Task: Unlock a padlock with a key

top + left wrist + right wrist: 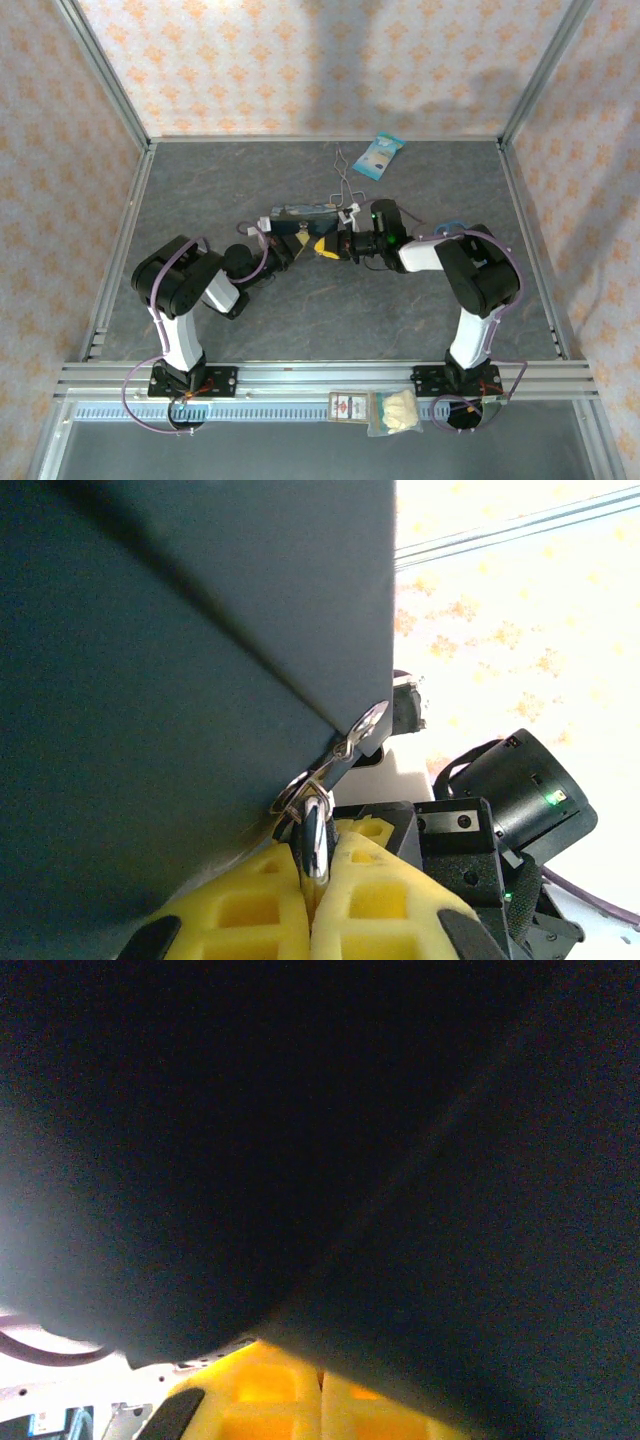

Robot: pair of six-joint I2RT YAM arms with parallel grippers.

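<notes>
- The padlock [308, 246] is a tiny thing in the narrow gap where the 2 grippers meet, just in front of the blue tin [296, 214]. From above it is too small to read, so I place it there only as a judgement.
- The left gripper [313, 875] has its jaws closed. The yellow pads [250, 910] press together on a thin silvery piece, which I take for the key [315, 840]. Small silvery rings [292, 796] sit just beyond it, against the lower edge of a dark backlit wall, probably the tin.
- The right gripper [320, 1395] shows its own pads [250, 1405] almost together, but a dark blurred mass [320, 1140] covers the tips, so I cannot tell if its jaws hold anything.
- Handling, as I judge it: padlock and key are light, hard, stiff metal, smooth and therefore slippery. Neither is fragile, but a thin key can twist or slide between soft pads. It is better to take the padlock by its body, leaving shackle and keyhole free, and the key by its flat head.
- The surface [330, 320] is dark grey, flat and stone-like. Farther back on it lie thin wire tongs [345, 172] and a light blue packet [380, 156], well apart from the grippers.
- The room is a cell with orange-patterned walls [300, 60] and a metal frame. On the near rail [300, 375] lies a small clear bag [387, 411].
</notes>
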